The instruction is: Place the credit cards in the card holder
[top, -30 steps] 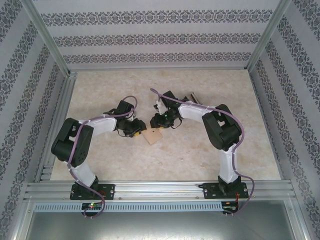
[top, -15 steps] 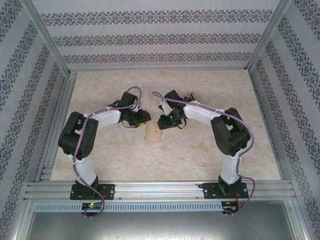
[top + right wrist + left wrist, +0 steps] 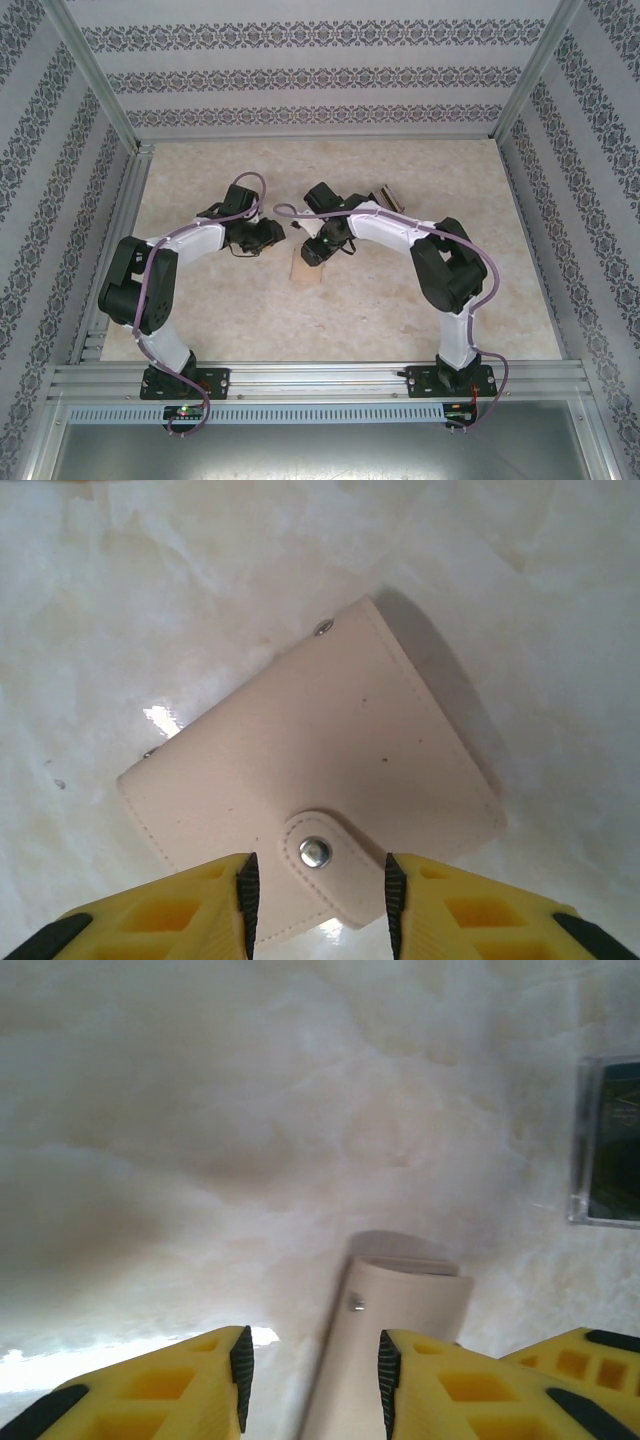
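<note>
Right gripper (image 3: 317,885) now over card holder (image 3: 330,750); left gripper (image 3: 313,1365) withdrawn.

Left arm's yellow honeycombed fingers (image 3: 160,1390) with black pads sit at the bottom edge, spread apart, nothing clamped. A beige leather-look card holder (image 3: 405,1310) lies on the pale marbled tabletop (image 3: 250,1110) and runs up out of the gap; its near end is cut off at the frame bottom. Its right side passes under the finger on the view's right. Bare tabletop shows between it and the other pad. Small metal stud (image 3: 355,1303) on its left edge, near the far end. Clear plastic case with dark contents (image 3: 612,1140) at the right edge, partly out of frame, well apart from the holder. Another yellow block with black strips (image 3: 585,1360) sits bottom right; can't tell what it belongs to.
</note>
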